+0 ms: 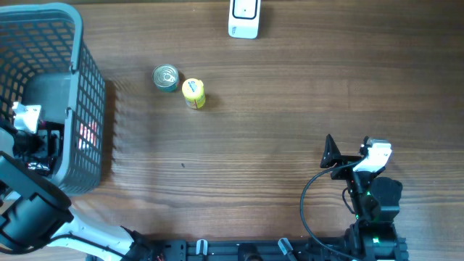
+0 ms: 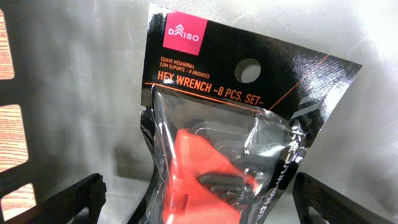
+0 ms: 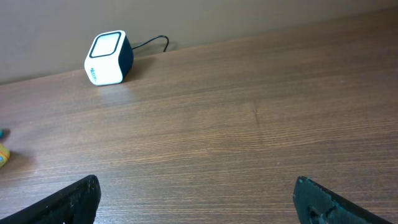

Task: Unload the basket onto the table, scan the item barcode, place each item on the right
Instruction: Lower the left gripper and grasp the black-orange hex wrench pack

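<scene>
Inside the grey mesh basket [image 1: 87, 94], the left end effector [image 2: 199, 182] sits low among the contents, with its wrist camera close up to a hex wrench set packet [image 2: 211, 124]. The packet is black with a red Daiso label, an orange line reading "HEX WRENCH -8 PCS. SET-" and a round hang hole near its top. An orange-red holder and dark keys show behind its clear window. It is tilted and lies on the basket's plain grey floor.

The left end effector is released. Its two dark fingers [image 2: 74, 199] stand wide apart, one on each side of the packet's lower part, and no firm contact with the packet shows.

Outside the basket, near its right wall, a small can [image 1: 166, 77] stands on the wooden worktop [image 1: 254, 130] with its silver top up. A yellow container [image 1: 193, 93] lies just beside the can, on the side away from the basket. Farther from the basket in that same direction is the white barcode scanner [image 1: 243, 18], with a dark cable trailing from its back.

Well apart from the basket, over bare wood, the right end effector [image 1: 330, 154] is also released, with its fingers spread wide and nothing between them.
</scene>
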`<action>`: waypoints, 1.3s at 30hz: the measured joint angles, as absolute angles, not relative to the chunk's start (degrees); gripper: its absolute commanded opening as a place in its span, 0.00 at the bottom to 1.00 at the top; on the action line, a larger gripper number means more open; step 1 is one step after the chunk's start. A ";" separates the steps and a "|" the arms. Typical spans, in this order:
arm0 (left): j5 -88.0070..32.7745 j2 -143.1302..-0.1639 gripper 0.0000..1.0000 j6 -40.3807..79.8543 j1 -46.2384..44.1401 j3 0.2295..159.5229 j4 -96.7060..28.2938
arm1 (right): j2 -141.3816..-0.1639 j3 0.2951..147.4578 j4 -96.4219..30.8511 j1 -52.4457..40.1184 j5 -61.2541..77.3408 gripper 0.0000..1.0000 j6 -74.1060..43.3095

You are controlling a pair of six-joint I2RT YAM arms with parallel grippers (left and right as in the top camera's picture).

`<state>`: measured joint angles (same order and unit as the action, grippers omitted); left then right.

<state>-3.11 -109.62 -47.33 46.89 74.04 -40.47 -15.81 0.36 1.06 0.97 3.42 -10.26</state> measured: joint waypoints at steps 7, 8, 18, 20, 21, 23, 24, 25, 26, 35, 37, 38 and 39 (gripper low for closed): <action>-4.38 -110.10 0.70 -47.40 46.89 74.26 -40.60 | -15.81 0.36 1.06 0.97 3.42 1.00 -10.26; -4.54 -110.17 0.67 -47.37 46.89 74.26 -40.66 | -15.81 0.36 1.06 0.97 3.42 1.00 -10.28; -5.87 -110.43 0.46 -46.61 46.89 74.41 -42.22 | -15.81 0.36 1.08 0.97 3.42 1.00 -10.26; -5.87 -110.45 0.45 -46.24 46.89 74.48 -42.48 | -15.81 0.36 1.08 0.97 3.42 1.00 -10.28; -5.89 -110.48 0.47 -45.98 46.89 74.48 -42.52 | -15.81 0.36 1.08 0.97 3.42 1.00 -10.28; -5.87 -110.48 0.45 -45.25 46.89 74.48 -42.61 | -15.81 0.36 1.08 0.97 3.40 1.00 -10.28; -5.87 -110.48 0.43 -45.01 46.89 74.48 -42.61 | -15.81 0.36 1.08 0.97 3.42 1.00 -10.28; -5.87 -110.48 0.38 -44.60 46.89 74.48 -42.61 | -15.81 0.36 1.08 0.97 3.42 1.00 -10.26; -5.85 -110.48 0.34 -44.42 46.89 74.48 -42.63 | -15.81 0.36 1.08 0.97 3.42 1.00 -10.26; -5.85 -110.48 0.31 -43.59 46.89 74.52 -41.71 | -15.81 0.36 1.08 0.97 3.42 1.00 -10.28; -5.85 -110.48 0.30 -43.42 46.89 74.52 -41.39 | -15.81 0.36 1.08 0.97 3.42 1.00 -10.26; -5.85 -110.48 0.30 -43.38 46.89 74.52 -41.17 | -15.81 0.36 1.08 0.97 3.40 1.00 -10.26; -5.85 -110.54 0.35 -43.09 46.89 74.52 -40.77 | -15.81 0.36 1.08 0.97 3.40 1.00 -10.28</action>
